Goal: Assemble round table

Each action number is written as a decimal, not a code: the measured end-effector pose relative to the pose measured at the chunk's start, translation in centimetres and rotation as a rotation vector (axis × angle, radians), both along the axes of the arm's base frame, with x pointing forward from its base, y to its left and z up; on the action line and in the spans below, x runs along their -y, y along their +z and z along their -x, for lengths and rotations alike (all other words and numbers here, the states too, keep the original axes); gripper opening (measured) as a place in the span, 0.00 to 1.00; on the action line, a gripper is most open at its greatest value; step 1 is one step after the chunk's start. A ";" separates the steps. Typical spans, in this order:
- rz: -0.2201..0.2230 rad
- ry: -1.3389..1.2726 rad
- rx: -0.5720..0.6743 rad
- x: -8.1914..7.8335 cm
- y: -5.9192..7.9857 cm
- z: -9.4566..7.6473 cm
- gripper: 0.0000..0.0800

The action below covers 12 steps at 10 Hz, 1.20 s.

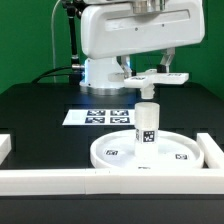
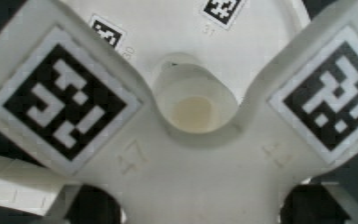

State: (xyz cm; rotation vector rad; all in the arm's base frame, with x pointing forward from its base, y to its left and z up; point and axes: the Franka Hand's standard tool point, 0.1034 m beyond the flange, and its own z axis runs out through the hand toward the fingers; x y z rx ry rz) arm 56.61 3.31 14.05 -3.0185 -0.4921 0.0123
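Round table kit: disc (image 1: 110,155) rests on the table (image 1: 40,100) with leg (image 1: 147,122) upright at its centre; I hold the cross-shaped foot (image 1: 168,75) clamped in my claw (image 1: 148,71) above, its centre stub (image 2: 190,110) kept, I judge, for screwing into that leg.

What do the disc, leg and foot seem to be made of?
Disc: likely white plastic with a matte finish, judging by its even colour and moulded raised rim.
Leg: same white plastic look, with a printed tag, probably paper, stuck on.
Foot: probably white plastic too, with a faint sheen and soft rounded edges at the notch between its arms.
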 end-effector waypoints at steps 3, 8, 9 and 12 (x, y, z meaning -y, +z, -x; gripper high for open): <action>0.001 0.003 -0.008 0.1 -0.8 0.1 0.56; 0.002 0.004 -0.029 0.1 -1.7 1.1 0.56; 0.002 0.004 -0.032 0.1 -1.8 1.2 0.56; 0.003 0.006 -0.029 0.0 -2.4 1.2 0.56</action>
